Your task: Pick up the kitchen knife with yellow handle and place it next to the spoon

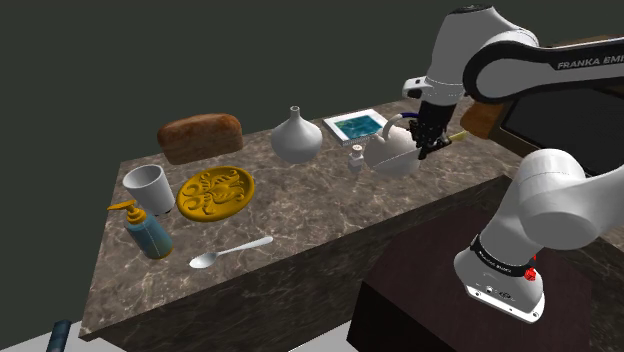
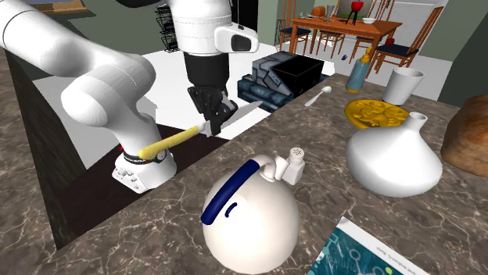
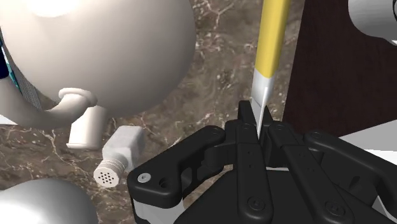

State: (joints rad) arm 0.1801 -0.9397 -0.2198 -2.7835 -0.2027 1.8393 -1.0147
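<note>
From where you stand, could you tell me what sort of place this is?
Probably a home kitchen: a dark marbled counter carries a brown bread loaf and a round white teapot, and a wooden dining table stands beyond.

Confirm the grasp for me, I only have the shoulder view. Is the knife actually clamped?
Observer: Yes. In the wrist view the gripper is shut on the knife. It clasps the blade right where it meets the yellow handle, not the handle itself.
Operator: Knife attitude?
Observer: In the second exterior view it sits close to level, with the handle end dipping slightly toward the arm's base.
Operator: Anything close to the hand?
Observer: The wrist view shows the teapot and a small shaker on the counter beside the gripper. Both are apart from the knife.
</note>
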